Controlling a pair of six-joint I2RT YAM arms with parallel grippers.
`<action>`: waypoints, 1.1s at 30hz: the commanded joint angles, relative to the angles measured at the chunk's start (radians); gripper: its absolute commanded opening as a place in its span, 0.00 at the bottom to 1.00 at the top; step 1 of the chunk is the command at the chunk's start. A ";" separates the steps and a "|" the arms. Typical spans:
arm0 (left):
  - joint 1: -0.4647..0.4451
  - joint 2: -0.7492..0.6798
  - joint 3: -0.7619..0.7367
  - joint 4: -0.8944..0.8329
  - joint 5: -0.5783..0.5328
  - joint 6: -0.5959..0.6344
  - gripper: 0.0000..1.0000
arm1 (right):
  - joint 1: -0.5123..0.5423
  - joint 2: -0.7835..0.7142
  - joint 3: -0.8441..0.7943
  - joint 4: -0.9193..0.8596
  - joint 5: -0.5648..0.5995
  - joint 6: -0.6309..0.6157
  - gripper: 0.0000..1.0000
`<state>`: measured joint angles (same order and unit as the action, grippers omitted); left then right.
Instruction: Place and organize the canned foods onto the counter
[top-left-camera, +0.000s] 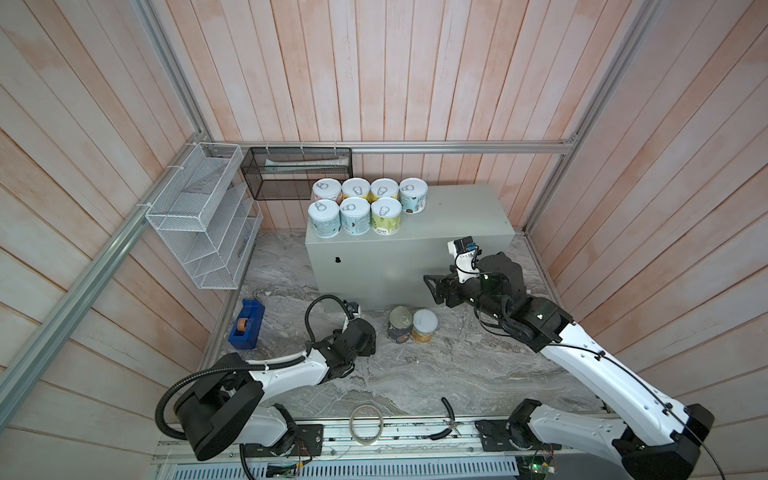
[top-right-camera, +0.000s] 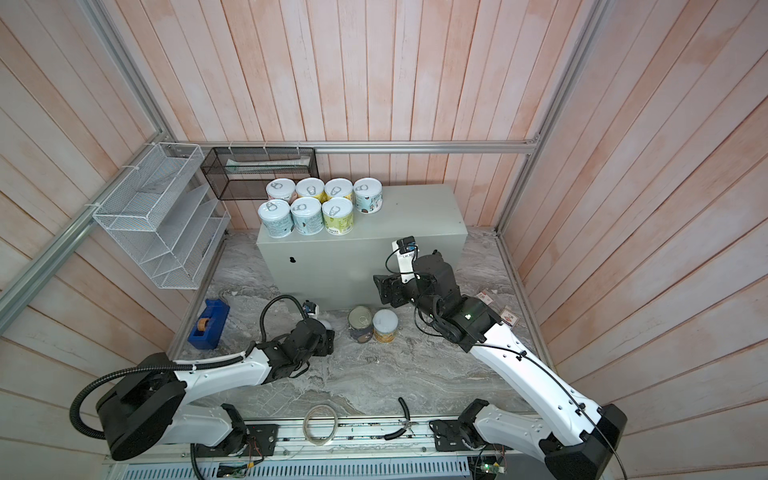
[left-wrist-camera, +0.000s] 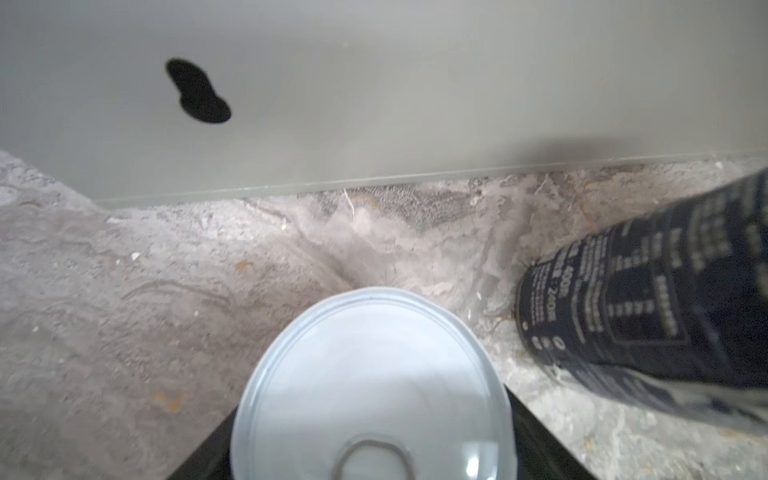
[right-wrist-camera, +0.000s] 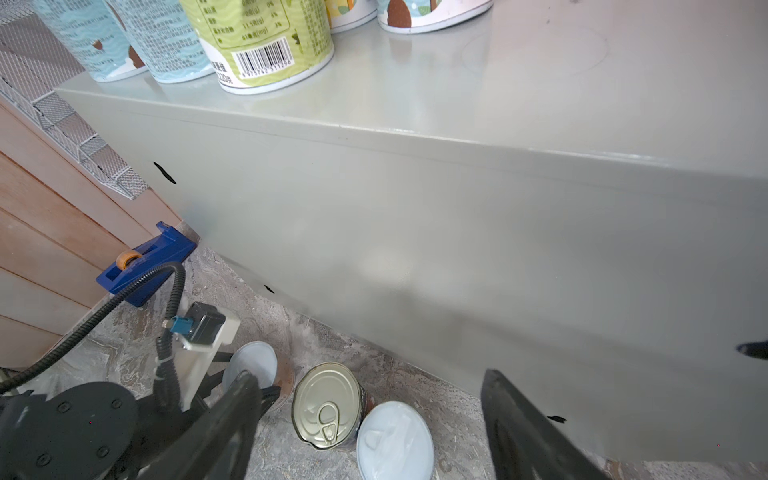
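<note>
The left jaws were set low around a pale-lidded can (left-wrist-camera: 370, 386), with black fingers (left-wrist-camera: 536, 457) close against either side. Whether they were pressed home could not be told, because the lid hid the contact. The right jaws were held wide apart with nothing between them, raised in front of the bench (top-left-camera: 457, 216).

Seven cans (top-left-camera: 361, 205) were ranked in two rows on the bench top, above and to the left of the right jaws. A navy can (top-left-camera: 400, 324) and a white-lidded can (top-left-camera: 424, 326) stood touching on the marble surface (top-left-camera: 415, 374), just right of the left jaws and below the right jaws.

The step in hand was judged to be the shifting of an eighth can low over the marble. The next move would call for the left jaws to open and let the can go there. The can would later be set down in the free place ending the near row, beside the green can (top-left-camera: 386, 216), without the standing cans being knocked.
</note>
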<state>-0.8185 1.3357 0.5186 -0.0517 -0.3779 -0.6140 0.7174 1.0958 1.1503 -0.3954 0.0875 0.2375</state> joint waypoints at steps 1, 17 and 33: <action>-0.023 -0.070 -0.028 -0.100 -0.046 -0.045 0.00 | -0.006 -0.013 -0.015 0.018 -0.012 0.014 0.82; -0.047 -0.208 -0.090 -0.150 -0.058 -0.098 0.84 | 0.124 -0.034 -0.126 0.025 -0.149 0.008 0.83; -0.008 -0.648 0.004 -0.585 -0.117 -0.263 1.00 | 0.314 0.085 -0.177 0.104 -0.177 -0.009 0.88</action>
<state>-0.8444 0.7662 0.4927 -0.4847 -0.4496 -0.7872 0.9977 1.1610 0.9936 -0.3367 -0.0635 0.2417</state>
